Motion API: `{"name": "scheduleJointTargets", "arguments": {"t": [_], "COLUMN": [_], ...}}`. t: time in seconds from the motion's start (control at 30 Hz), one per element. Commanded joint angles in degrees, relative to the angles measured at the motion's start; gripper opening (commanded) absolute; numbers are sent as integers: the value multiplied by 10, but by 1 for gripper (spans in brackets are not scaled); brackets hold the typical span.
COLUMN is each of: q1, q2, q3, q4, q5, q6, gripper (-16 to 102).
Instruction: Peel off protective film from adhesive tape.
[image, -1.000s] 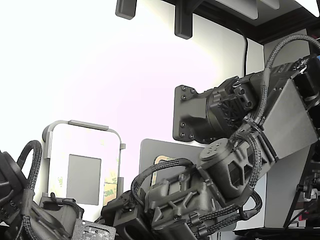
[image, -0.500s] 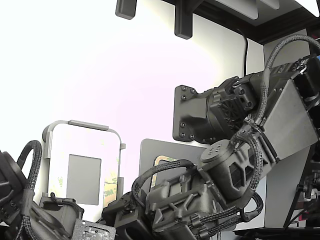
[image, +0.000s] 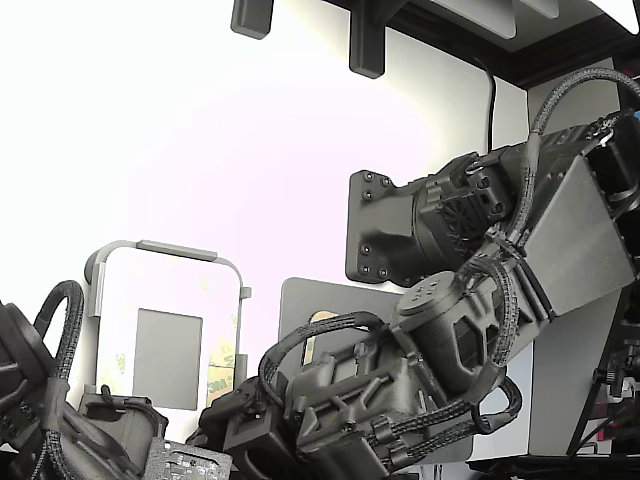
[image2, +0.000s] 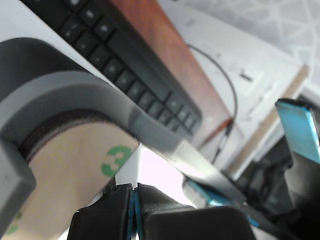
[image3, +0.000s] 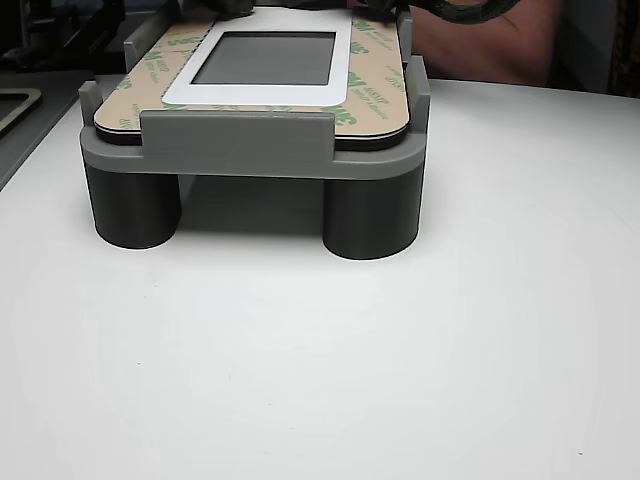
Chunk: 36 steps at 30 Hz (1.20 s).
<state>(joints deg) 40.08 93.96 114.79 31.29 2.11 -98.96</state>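
My gripper (image2: 133, 192) is shut, its two dark fingertips pressed flat together right at the edge of the tan protective film (image2: 70, 170) with a green printed mark. Whether any film is pinched between them I cannot tell. The film lies inside the grey fixture's rim (image2: 75, 90). In the exterior view the pale strip of film (image: 222, 372) runs down the right edge of the white panel (image: 165, 285), and my arm's wrist (image: 330, 400) reaches down towards its lower end. The adhesive tape under the film is hidden.
The grey fixture (image3: 235, 140) stands on round legs on a white table (image3: 400, 350). A second dark arm (image: 35, 400) sits at the exterior view's lower left. A black keyboard (image2: 125, 60) and a cable (image2: 227, 100) lie beyond the fixture.
My arm's wrist has shifted slightly down and towards the exterior view's left, closer to the panel's lower right corner. The panel and fixture have not moved.
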Motion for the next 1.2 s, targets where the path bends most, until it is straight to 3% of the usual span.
{"name": "scheduleJointTargets", "arguments": {"t": [0.0, 1.17], "q1": [-10, -13], "q2": [18, 39], "q3": [-10, -8], "q4": [-2, 23], "q5": [-2, -3], "q6": [-2, -4], "gripper": [-9, -9]}}
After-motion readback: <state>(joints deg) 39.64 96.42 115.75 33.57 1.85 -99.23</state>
